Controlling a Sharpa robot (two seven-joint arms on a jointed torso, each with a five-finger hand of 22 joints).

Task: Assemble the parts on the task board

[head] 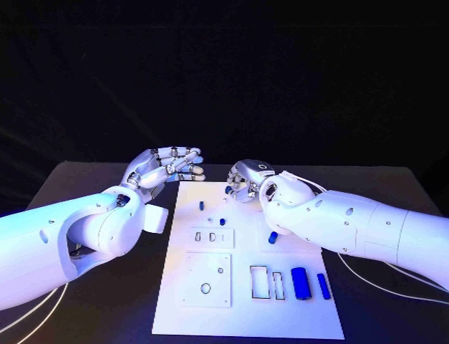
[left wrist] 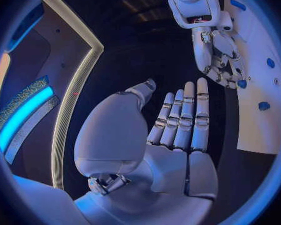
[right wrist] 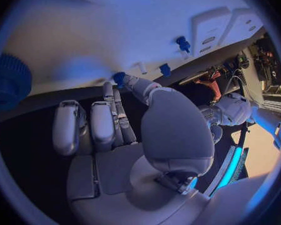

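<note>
The white task board (head: pixel 247 315) lies in the middle of the black table. My right hand (head: pixel 251 179) is over the board's far end and pinches a small blue part (right wrist: pixel 118 78) between thumb and a fingertip; the same part (left wrist: pixel 242 83) shows at its fingertips (left wrist: pixel 228 75) in the left wrist view. My left hand (head: pixel 167 166) hovers off the board's far left corner, fingers (left wrist: pixel 187 115) straight and apart, holding nothing. A small blue peg (head: pixel 202 206) stands near the far left of the board. Another blue piece (head: pixel 273 237) lies close under my right forearm.
A blue cylinder (head: pixel 301 283) and a thin blue bar (head: pixel 324 287) lie at the board's near right, beside two rectangular slots (head: pixel 258 281). Raised white plates with holes (head: pixel 207 279) take up the board's left half. White cables (head: pixel 389 283) trail on the table by both arms.
</note>
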